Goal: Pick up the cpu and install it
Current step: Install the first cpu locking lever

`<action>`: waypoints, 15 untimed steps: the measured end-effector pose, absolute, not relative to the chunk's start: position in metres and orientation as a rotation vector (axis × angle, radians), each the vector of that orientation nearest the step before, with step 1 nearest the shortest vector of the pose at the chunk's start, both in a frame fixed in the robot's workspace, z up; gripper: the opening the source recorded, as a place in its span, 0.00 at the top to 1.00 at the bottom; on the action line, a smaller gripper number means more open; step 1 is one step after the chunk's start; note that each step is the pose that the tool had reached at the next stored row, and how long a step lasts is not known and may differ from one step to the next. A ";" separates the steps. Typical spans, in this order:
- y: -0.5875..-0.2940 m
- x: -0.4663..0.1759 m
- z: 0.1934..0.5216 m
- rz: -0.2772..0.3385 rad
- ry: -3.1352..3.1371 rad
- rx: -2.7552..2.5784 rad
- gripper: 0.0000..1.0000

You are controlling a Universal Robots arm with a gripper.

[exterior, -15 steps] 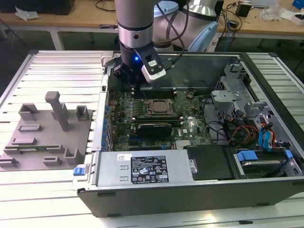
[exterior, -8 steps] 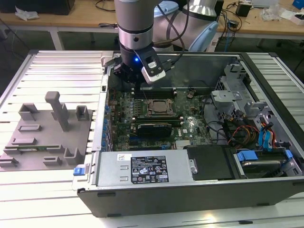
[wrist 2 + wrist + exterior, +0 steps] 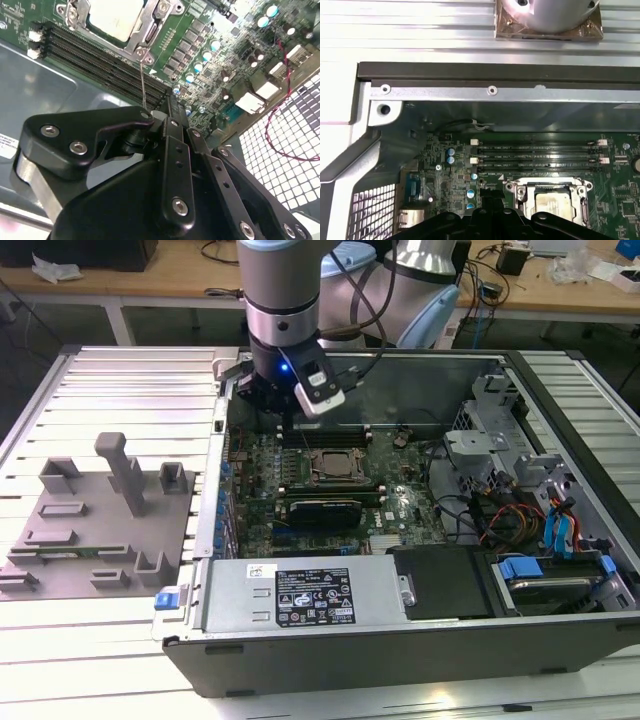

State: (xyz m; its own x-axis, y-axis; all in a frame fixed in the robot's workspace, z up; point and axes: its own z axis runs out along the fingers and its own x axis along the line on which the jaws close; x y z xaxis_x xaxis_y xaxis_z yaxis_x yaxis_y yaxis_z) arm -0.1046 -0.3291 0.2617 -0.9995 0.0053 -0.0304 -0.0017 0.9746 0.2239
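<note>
Hovering: we hang our arm (image 3: pixel 282 300) inside the open computer case (image 3: pixel 400 655), with the jaws low over the green board (image 3: pixel 405 502).
Jaws: they are pressed together, with nothing between them. The black links (image 3: pixel 170 165) are in the way in the second wrist view.
Cpu: the cpu (image 3: pixel 554 205) is not in the jaws. It sits in the socket (image 3: pixel 547 181), just beside the jaws, with its pale top up.
Near the jaws: the long memory slots (image 3: pixel 540 152) lie next to the socket.
Rod: a thin metal rod (image 3: pixel 143 82) runs from the socket's corner toward the jaws. We cannot tell if the jaws touch it.
Far from the jaws: the grey blocks (image 3: pixel 100 510) stand on the counter (image 3: pixel 130 370), outside the case and well apart.
What could go wrong: we think the cpu may not lie quite flat. A push from the jaws could then hurt the socket under it. The jaws are close to the slots and the rod, so a small slip sideways could bump or bend them.
Hard to see: part of the cpu is cut off in the first wrist view. We cannot tell if the socket's metal frame (image 3: pixel 150 30) is locked down over the cpu.
</note>
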 end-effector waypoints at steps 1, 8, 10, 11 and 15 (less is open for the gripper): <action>-0.329 -0.105 0.261 0.369 3.089 0.003 0.89; -0.331 -0.105 0.257 0.433 3.081 0.004 0.89; -0.331 -0.105 0.256 0.442 3.079 0.004 0.89; -0.331 -0.104 0.256 0.445 3.079 0.005 0.89; -0.332 -0.099 0.255 0.448 3.082 0.005 0.89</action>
